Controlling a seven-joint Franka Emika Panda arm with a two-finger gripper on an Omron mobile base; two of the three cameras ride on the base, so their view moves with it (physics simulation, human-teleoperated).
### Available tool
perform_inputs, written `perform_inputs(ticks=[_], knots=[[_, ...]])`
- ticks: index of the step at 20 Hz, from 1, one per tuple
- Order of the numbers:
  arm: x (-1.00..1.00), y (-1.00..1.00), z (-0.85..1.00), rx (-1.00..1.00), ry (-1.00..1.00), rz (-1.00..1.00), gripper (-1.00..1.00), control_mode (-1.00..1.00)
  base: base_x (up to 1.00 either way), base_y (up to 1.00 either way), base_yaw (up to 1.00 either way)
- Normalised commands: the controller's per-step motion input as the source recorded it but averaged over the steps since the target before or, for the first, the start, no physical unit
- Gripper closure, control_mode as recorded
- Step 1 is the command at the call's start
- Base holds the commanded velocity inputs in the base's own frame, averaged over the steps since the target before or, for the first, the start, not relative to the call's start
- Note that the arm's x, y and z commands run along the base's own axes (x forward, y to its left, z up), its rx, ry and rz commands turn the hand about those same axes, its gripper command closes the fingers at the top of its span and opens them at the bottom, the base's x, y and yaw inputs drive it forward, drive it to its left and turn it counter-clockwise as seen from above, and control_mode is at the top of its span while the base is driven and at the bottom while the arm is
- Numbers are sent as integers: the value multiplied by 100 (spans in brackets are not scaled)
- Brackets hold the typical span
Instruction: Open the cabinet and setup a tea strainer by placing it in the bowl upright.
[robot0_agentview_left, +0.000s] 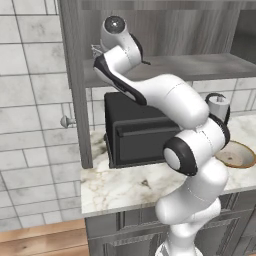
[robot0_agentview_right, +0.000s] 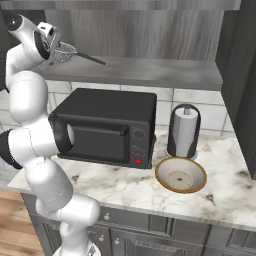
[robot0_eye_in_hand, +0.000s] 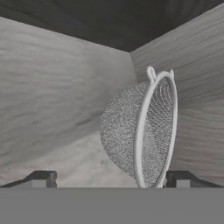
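The cabinet (robot0_agentview_right: 140, 35) stands open, one door (robot0_agentview_left: 72, 75) swung out to the left. On its grey shelf (robot0_agentview_right: 150, 70) the tea strainer (robot0_agentview_right: 65, 51) sits cup down, the thin dark handle pointing right. My gripper (robot0_agentview_right: 57, 46) reaches into the shelf's left end, open, with its fingers either side of the mesh cup. In the hand view the tea strainer (robot0_eye_in_hand: 131, 131) stands between the fingertips (robot0_eye_in_hand: 43, 178), its rim close to the right one; nothing is gripped. The tan bowl (robot0_agentview_right: 181, 175) sits on the counter at the right; the left base view also shows the bowl (robot0_agentview_left: 237, 154).
A black toaster oven (robot0_agentview_right: 107, 127) stands on the marble counter (robot0_agentview_right: 115, 187) under the shelf. A paper-towel cylinder (robot0_agentview_right: 185, 131) stands behind the bowl. The left door's knob (robot0_agentview_left: 65, 121) sticks out at the left. The cabinet's other door stands open at the right.
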Motion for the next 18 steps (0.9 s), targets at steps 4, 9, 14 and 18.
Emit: perform_inputs(ticks=[4,9,14,18], knots=[[19,10,0,0,1,2,-100,-100,0,0,0],[31,10,-1,0,4,2,-100,-100,0,0,0],[25,10,0,0,2,1,-100,-100,0,0,0],[18,10,0,0,1,2,100,-100,0,0,0]])
